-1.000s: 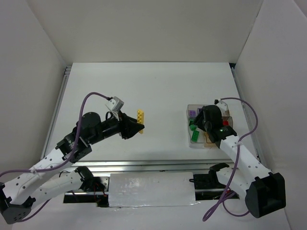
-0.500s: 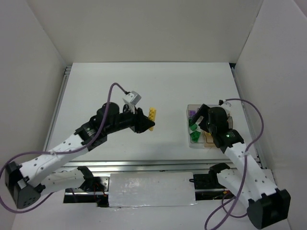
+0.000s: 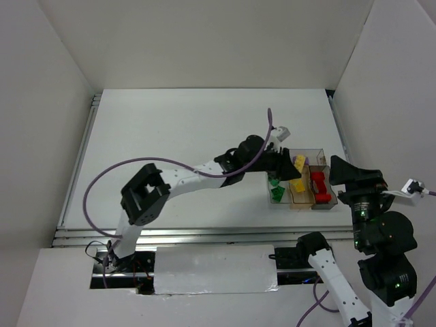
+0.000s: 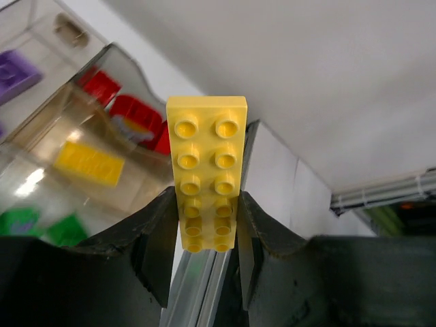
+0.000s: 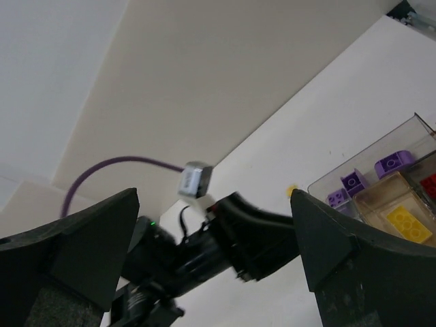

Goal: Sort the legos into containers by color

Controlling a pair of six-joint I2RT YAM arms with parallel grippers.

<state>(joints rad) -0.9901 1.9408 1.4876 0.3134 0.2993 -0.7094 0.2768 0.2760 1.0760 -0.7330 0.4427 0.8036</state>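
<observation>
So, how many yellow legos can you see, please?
2: one lego in the left fingers above the container, another lego in its tan compartment; more may be hidden.

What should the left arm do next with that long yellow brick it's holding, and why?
Probably lower the left fingers toward the amber-bottomed compartment of the clear plastic divided box: they grip the long yellow studded brick above it, a small yellow brick already lies there, red bricks sit next door.
</observation>
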